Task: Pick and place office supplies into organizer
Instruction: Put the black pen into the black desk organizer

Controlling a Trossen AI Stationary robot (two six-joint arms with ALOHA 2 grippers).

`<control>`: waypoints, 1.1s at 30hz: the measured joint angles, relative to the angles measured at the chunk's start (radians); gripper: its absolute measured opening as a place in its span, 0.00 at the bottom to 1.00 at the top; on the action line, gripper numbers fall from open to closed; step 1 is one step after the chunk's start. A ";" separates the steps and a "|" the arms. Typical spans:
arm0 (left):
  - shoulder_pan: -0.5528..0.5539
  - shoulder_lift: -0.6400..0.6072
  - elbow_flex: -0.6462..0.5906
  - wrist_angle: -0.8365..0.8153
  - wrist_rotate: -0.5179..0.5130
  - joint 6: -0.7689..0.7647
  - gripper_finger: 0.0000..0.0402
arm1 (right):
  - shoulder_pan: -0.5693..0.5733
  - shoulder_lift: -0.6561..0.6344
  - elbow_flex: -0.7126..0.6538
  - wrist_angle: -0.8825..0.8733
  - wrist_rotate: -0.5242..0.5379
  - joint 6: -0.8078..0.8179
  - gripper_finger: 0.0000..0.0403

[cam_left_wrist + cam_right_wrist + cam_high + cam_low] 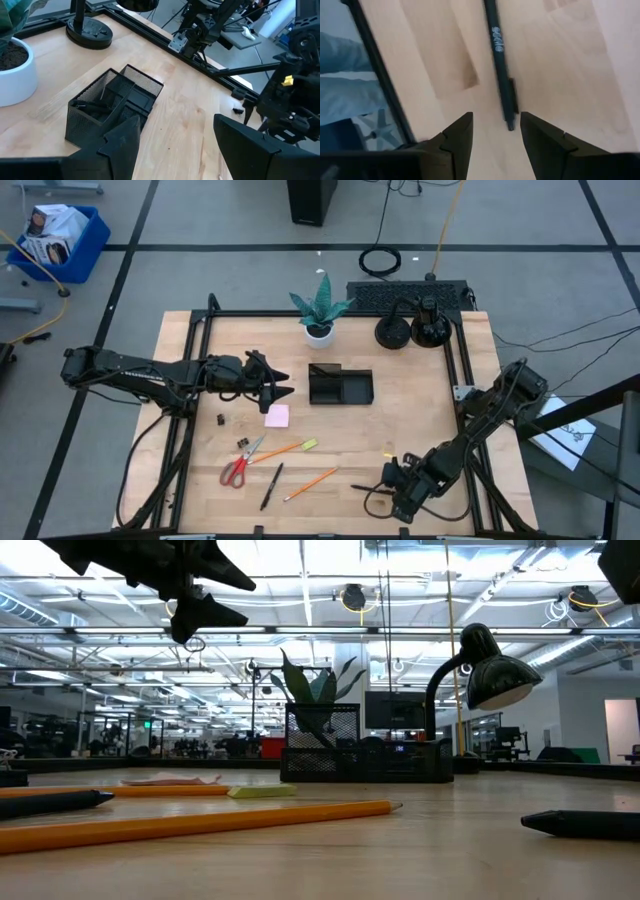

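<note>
The black mesh organizer stands mid-table; it also shows in the left wrist view. My left gripper hovers open and empty just left of it, above the pink sticky pad. Red-handled scissors, two orange pencils, a small yellow-green block, a black pen and binder clips lie flat on the near table. My right gripper is open low at the near right, its fingers on either side of the end of another black pen lying on the wood.
A potted plant, a desk lamp's round black base and head and a keyboard stand along the far edge. The desk lamp rises behind the organizer in the low view. A black frame rail runs beside my right gripper.
</note>
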 joint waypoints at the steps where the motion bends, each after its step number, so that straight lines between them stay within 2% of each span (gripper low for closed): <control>1: 0.000 0.000 0.000 0.000 0.000 0.000 0.64 | 0.002 0.000 0.000 -0.004 0.004 -0.002 0.38; 6: 0.000 0.000 0.000 0.000 0.000 0.000 0.64 | 0.005 0.015 0.000 -0.031 0.029 -0.039 0.38; 18: 0.000 0.000 0.000 -0.001 0.000 -0.020 0.64 | 0.006 0.069 0.000 0.060 0.023 -0.122 0.38; 33: 0.000 0.000 0.000 0.002 0.000 -0.030 0.64 | 0.007 0.073 -0.007 0.000 0.053 -0.236 0.37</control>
